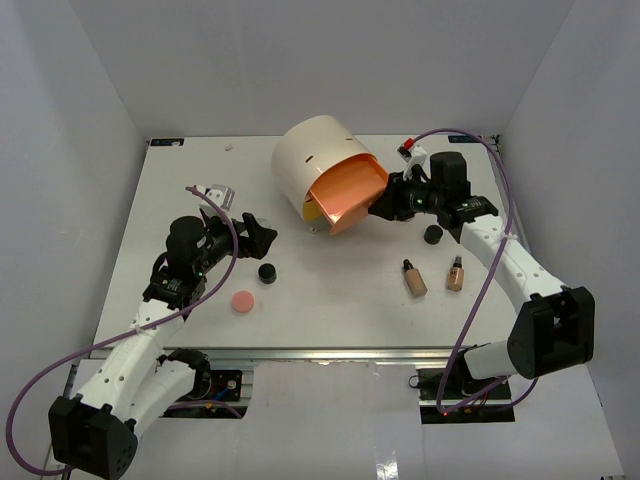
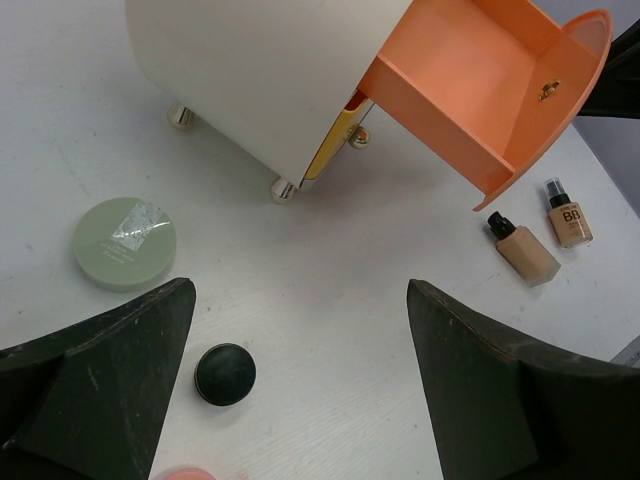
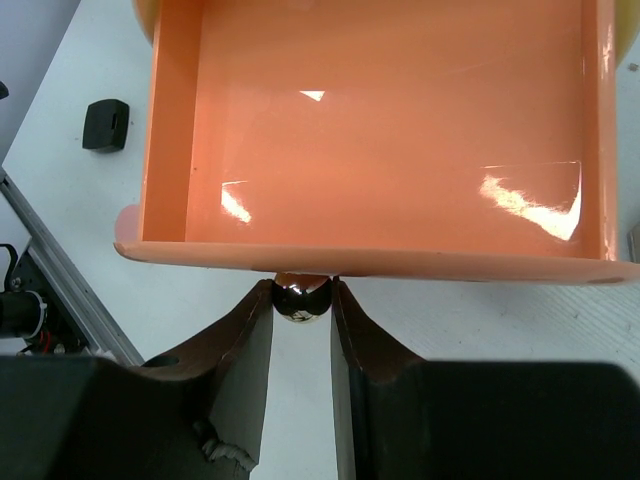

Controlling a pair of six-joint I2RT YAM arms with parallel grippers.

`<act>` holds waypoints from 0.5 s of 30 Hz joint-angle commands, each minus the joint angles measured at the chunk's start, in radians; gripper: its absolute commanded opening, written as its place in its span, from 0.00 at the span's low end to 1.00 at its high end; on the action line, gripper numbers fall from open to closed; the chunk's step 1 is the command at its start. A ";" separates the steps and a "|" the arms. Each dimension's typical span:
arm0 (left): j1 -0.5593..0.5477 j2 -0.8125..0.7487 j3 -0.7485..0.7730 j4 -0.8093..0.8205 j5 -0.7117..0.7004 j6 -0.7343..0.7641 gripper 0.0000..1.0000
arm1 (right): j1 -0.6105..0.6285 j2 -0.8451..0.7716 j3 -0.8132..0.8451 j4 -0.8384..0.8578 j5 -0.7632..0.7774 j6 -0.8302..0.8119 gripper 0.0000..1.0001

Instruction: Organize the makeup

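Note:
My right gripper (image 1: 385,207) is shut on the shiny round knob (image 3: 302,298) of the orange drawer (image 3: 380,130), which stands pulled out of the cream cylindrical box (image 1: 315,165) and is empty. My left gripper (image 1: 262,235) is open and empty above the table (image 2: 300,300). A black round jar (image 2: 224,373) lies by its left finger, and a pale green-beige compact (image 2: 124,243) lies further left. A pink compact (image 1: 242,301) and this black jar (image 1: 267,272) lie at front left. Two tan bottles (image 1: 415,278) (image 1: 456,273) and a second black jar (image 1: 433,235) lie at right.
The box stands on small metal feet (image 2: 283,189), with a yellow drawer front (image 2: 335,150) under the orange one. The two bottles also show in the left wrist view (image 2: 525,250) (image 2: 568,215). Grey walls close in the table on three sides. The table's metal rail (image 3: 60,280) runs along the near edge.

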 commanded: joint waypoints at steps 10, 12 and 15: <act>0.005 0.009 0.039 0.003 0.040 0.002 0.98 | -0.042 -0.020 -0.011 0.073 -0.037 -0.015 0.80; 0.004 0.012 0.039 0.004 0.048 0.001 0.98 | -0.049 -0.031 -0.022 0.077 -0.049 -0.021 0.89; 0.004 0.021 0.041 0.003 0.059 0.001 0.98 | -0.066 -0.042 -0.036 0.083 -0.077 -0.028 0.96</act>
